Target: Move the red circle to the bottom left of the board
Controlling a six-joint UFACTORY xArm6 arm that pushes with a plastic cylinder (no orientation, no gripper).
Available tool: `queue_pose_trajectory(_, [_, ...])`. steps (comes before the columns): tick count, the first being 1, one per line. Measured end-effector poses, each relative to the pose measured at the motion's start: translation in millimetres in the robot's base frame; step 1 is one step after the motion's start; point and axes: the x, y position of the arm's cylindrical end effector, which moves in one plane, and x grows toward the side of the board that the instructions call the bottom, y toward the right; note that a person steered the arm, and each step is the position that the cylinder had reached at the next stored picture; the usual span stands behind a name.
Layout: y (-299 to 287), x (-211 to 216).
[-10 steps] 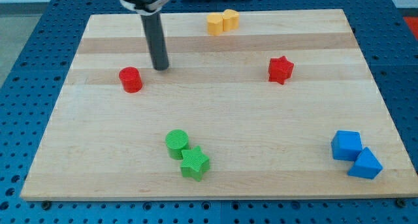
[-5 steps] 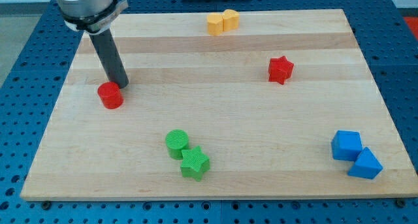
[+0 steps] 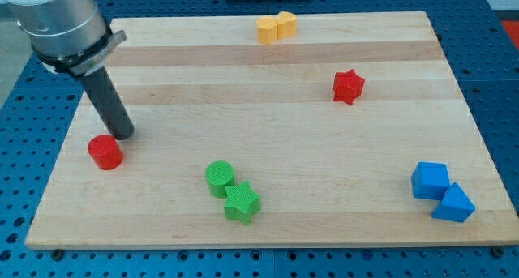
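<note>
The red circle [image 3: 105,152] is a short red cylinder lying on the wooden board [image 3: 268,197] at the view's left, a little below mid-height. My tip [image 3: 122,134] is the lower end of a dark rod that comes down from the view's top left. The tip stands just above and to the right of the red circle, touching or almost touching its upper right edge.
A green circle [image 3: 219,178] and a green star [image 3: 242,203] sit together at the bottom centre. A red star [image 3: 349,86] lies right of centre. Two yellow blocks [image 3: 276,26] sit at the top edge. Two blue blocks [image 3: 440,190] sit at the bottom right.
My tip has swept down and to the left. The red circle has slid down and to the left ahead of it, from the upper left towards the board's left edge.
</note>
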Motion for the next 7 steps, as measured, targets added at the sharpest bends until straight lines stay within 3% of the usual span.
queue_pose_trajectory(3, [-5, 48])
queue_pose_trajectory(7, [1, 76])
